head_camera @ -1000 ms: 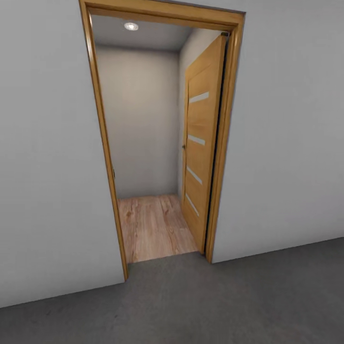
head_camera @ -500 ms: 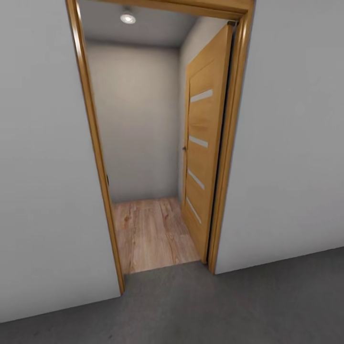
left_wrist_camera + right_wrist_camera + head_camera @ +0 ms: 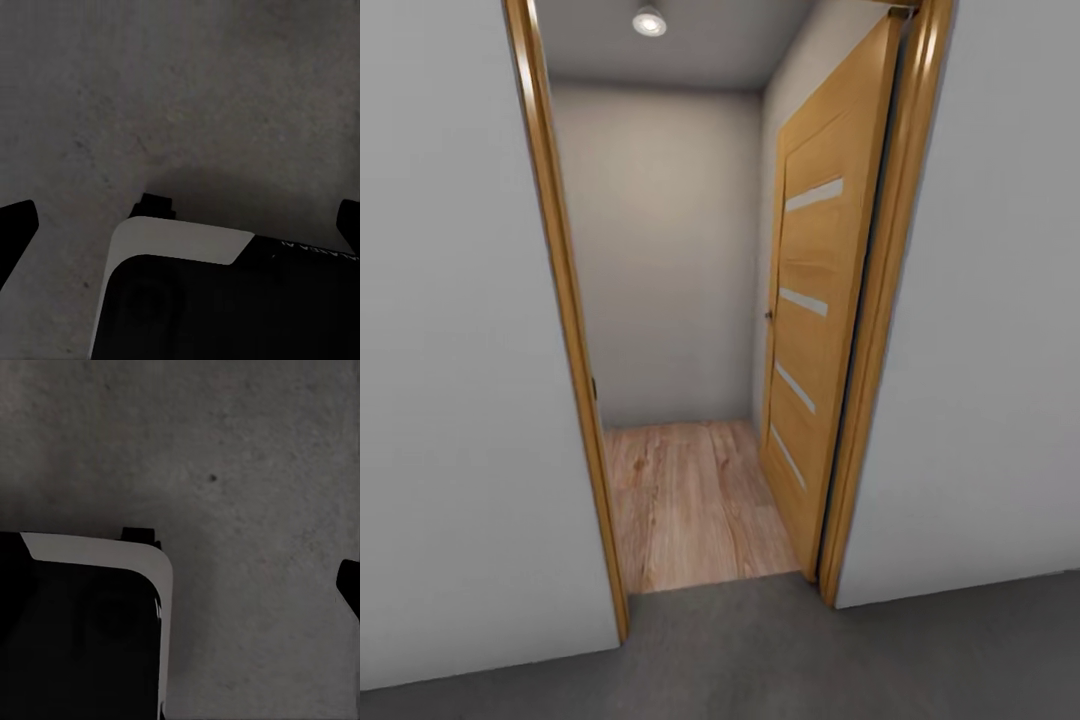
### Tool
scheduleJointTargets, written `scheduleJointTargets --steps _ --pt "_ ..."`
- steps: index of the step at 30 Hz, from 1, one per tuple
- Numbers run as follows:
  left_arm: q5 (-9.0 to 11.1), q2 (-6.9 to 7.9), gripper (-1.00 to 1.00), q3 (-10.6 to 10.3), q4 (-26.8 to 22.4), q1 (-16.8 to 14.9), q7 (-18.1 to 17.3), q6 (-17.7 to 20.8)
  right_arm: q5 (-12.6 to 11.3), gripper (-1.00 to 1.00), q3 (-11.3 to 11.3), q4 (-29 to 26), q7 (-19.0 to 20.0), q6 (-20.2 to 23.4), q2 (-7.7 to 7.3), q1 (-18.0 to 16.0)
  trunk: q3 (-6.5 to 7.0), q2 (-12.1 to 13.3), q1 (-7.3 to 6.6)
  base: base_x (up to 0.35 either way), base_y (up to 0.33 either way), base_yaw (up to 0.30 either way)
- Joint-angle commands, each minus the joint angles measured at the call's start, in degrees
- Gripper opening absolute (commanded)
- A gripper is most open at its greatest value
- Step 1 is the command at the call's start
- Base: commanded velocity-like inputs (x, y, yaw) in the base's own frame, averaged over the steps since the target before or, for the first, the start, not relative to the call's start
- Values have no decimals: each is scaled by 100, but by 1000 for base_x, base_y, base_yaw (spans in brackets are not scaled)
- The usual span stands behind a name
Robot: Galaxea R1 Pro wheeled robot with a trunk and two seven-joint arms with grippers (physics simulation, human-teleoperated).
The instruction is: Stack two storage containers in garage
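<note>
Doorway (image 3: 700, 330): open, seen in head view, framed w/ light-wood jambs; left jamb (image 3: 565, 320) and right jamb (image 3: 885, 320) both run from top of pic down to the concrete.
Door (image 3: 825, 300): slatted light wood, swung inward, lying against right side of the opening; four pale horizontal slats down its face; small dark handle at its inner edge, approx mid-height.
Room beyond: small, plain pale walls, back wall (image 3: 665, 255) facing the camera; one round ceiling light (image 3: 649, 20) lit at top.
Wood-plank floor (image 3: 695, 505): light, grainy boards, inside the doorway only; ends in a straight line at the threshold.
The floor (image 3: 760, 650): dark grey matte concrete, on the near side of the threshold, spanning bottom of head view; also seen in both wrist views (image 3: 187, 97), mottled w/ small specks.
Near walls: plain white, left wall (image 3: 450, 350) and right wall (image 3: 1000, 330) either side of the frame, meeting the concrete at the bottom.
Left tool (image 3: 180, 225): fingertips at opposite edges of left wrist view, dark, well apart, bare concrete between them; nothing held. Dark body part w/ pale rounded edge (image 3: 180, 240) sits below it in that view.
Right tool (image 3: 349, 585): one dark fingertip at the edge of right wrist view; other finger not made out, so can't tell if apart or together. Dark body part w/ pale rounded corner (image 3: 146, 562) near it, over concrete.
Storage containers: whereabouts can't be told from these views.
</note>
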Motion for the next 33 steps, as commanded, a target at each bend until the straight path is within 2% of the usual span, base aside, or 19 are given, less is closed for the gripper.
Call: scheduleJointTargets --steps 1,18,33 --pt "44 -2 100 -42 6 -5 17 -19 -40 100 48 14 -4 -28 2 -5 -7 -4 4 323 -14 264" --pt "44 -8 100 -49 6 -5 17 -25 -69 100 12 14 -11 -29 11 -5 -7 -4 4 309 -146 259" --pt "44 -8 100 -46 6 -5 17 -27 -13 100 77 14 75 -11 2 -5 -7 -4 4 284 -226 27"
